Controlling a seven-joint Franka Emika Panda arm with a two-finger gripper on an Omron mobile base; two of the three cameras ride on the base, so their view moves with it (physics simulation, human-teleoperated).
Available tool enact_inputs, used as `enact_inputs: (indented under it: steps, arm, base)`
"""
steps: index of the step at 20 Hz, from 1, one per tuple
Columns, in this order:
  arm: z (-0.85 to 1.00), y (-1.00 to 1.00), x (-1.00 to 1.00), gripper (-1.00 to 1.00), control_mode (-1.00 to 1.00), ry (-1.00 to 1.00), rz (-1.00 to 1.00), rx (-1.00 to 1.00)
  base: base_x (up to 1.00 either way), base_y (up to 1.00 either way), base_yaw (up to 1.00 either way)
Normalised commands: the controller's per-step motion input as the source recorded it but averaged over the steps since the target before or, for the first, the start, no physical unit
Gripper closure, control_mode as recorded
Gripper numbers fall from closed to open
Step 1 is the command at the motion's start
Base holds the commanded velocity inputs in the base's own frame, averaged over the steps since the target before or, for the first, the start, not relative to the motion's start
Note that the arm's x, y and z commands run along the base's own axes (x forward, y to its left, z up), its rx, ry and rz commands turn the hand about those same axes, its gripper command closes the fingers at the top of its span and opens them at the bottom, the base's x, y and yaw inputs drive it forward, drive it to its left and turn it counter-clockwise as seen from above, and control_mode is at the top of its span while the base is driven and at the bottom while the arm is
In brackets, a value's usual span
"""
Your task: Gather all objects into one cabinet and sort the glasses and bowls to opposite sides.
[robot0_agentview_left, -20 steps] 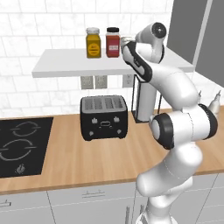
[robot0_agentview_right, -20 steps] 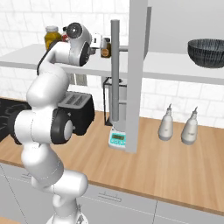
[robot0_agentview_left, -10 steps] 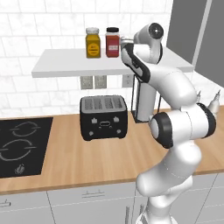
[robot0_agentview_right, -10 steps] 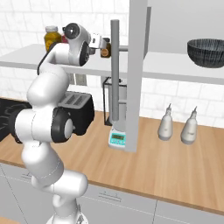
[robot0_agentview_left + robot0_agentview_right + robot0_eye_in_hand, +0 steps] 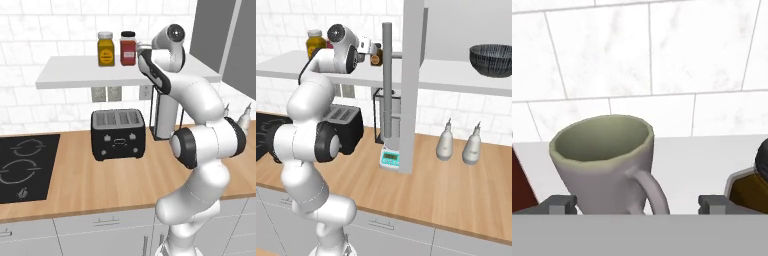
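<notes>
One grey-brown mug (image 5: pixel 604 162) stands upright on the white shelf (image 5: pixel 702 155), its handle turned toward the camera, between the two finger tips of the pincer (image 5: pixel 634 204), which gapes wide and grips nothing. A red jar (image 5: pixel 128 48) stands just beside the mug. The dark bowl (image 5: pixel 491 60) sits well apart on the cabinet's shelf board (image 5: pixel 456 75).

Matt grey-brown ceramic mug (image 5: pixel 604 165), glossy veined white tiles (image 5: pixel 662 50), smooth wooden counter (image 5: pixel 90 180), black toaster (image 5: pixel 118 134)
</notes>
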Motion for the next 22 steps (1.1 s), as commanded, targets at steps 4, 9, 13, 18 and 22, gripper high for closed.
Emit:
enact_inputs:
  steps: [4, 9, 13, 18, 22]
  arm:
    - [-0.46, 0.35, 0.36, -1.00, -1.00, 0.05, 0.00, -0.08]
    - [-0.45, 0.41, 0.30, -1.00, -1.00, 0.03, 0.00, -0.09]
    - [-0.45, 0.61, 0.35, -1.00, -1.00, 0.02, 0.00, -0.10]
    - [-0.53, 0.91, 0.37, -1.00, -1.00, 0.07, 0.00, -0.15]
    - [-0.54, 0.87, 0.27, -1.00, -1.00, 0.07, 0.00, -0.15]
  base:
    - [0.00, 0.00, 0.00]
    - [0.00, 0.00, 0.00]
    - [0.00, 0.00, 0.00]
    - [0.00, 0.00, 0.00]
    - [0.00, 0.00, 0.00]
